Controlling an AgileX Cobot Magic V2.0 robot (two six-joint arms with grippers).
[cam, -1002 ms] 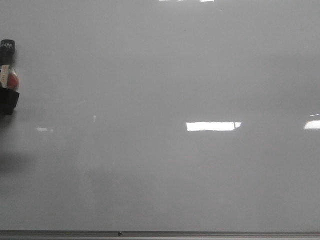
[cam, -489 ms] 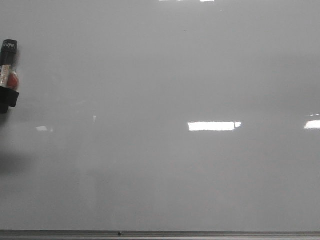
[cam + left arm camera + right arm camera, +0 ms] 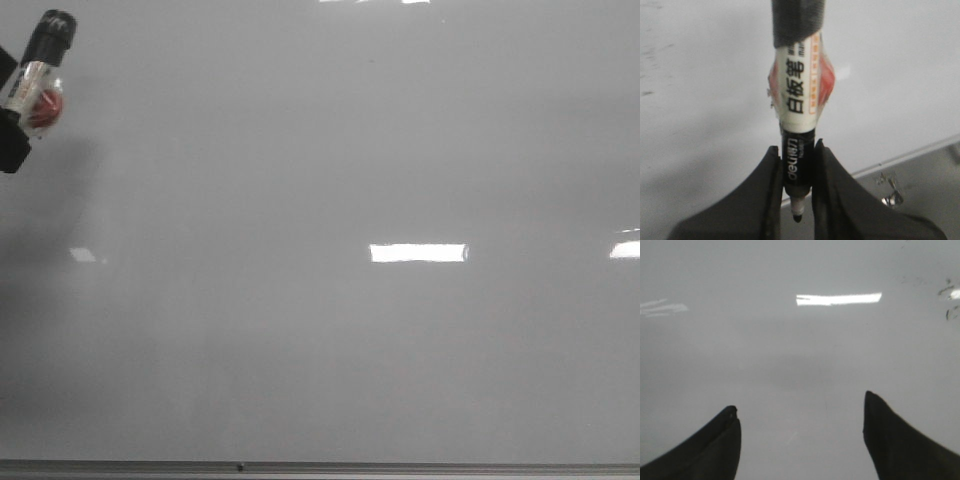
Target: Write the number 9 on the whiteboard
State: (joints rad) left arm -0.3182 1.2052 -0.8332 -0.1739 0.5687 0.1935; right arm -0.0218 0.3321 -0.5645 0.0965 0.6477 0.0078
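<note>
Whiteboard (image 3: 330, 200) glossy pale grey, thin grey frame edge along the bottom, bright rectangular reflections, no drawn line visible on it. Left tool (image 3: 797, 187) pinches a marker (image 3: 799, 115): white label, red patches, black barrel, tip exposed, angled over the board's upper-left in the front view. Right tool (image 3: 800, 425) fingers spread wide above bare board, holding nothing.

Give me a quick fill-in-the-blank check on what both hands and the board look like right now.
1. The left hand is shut on a ____.
2. The right hand is open and holds ____.
3. In the front view, the whiteboard shows no ____ 9 yet.
4. In the front view the marker appears at the board's upper ____ corner.

Missing words: marker; nothing; written; left
</note>
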